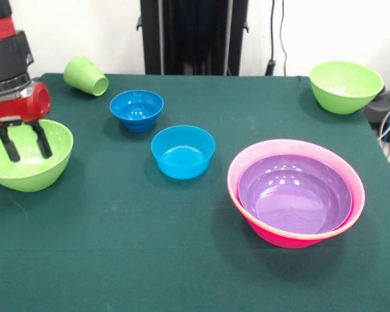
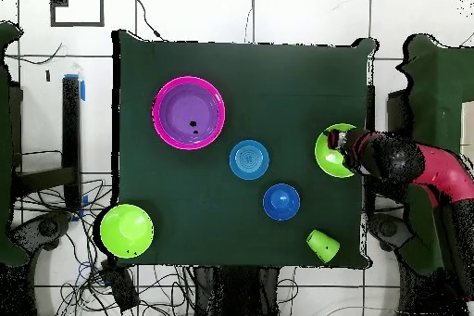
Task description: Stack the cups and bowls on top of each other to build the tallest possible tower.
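Note:
My gripper (image 1: pixel 26 143) is open, with both black fingers (image 1: pixel 10 145) down inside a green bowl (image 1: pixel 32 170) at the table's left edge. In the overhead view the gripper (image 2: pixel 345 149) sits over that bowl (image 2: pixel 327 155). The tower is a purple bowl (image 1: pixel 292 194) nested in a big pink bowl (image 1: pixel 273 235), also seen from overhead (image 2: pixel 190 113). Two small blue bowls (image 1: pixel 136 107) (image 1: pixel 182 151) stand apart mid-table. A second green bowl (image 1: pixel 346 84) stands at the far right. The light-green cup (image 1: pixel 84 75) lies on its side at the back left. The orange tumbler and the orange bowl are out of view.
The dark green cloth (image 1: pixel 149 260) covers the table. A black stand (image 1: pixel 194 36) stands behind the far edge. Cables and a grey box (image 1: pixel 387 110) lie off the right edge. In the overhead view the cup (image 2: pixel 322 245) lies near the table's bottom edge.

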`<move>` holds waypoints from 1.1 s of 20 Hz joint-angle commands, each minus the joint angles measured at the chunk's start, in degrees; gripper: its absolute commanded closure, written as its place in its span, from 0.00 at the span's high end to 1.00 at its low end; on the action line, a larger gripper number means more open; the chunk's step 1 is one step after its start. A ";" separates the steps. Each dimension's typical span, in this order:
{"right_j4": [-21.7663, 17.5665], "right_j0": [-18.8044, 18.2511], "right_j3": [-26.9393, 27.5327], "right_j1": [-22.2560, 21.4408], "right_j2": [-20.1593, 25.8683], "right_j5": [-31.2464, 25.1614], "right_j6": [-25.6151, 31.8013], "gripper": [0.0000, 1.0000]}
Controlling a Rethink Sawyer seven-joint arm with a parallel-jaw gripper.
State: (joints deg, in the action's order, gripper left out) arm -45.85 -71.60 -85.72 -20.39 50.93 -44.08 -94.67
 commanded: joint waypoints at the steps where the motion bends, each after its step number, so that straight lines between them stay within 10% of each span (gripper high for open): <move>1: -2.63 3.54 4.89 7.02 -1.68 0.13 17.22 1.00; 22: -3.97 5.19 -3.57 3.18 -6.95 7.42 1.30 1.00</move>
State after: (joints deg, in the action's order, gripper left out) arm -46.32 -70.86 -84.47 -16.33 50.06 -39.94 -94.67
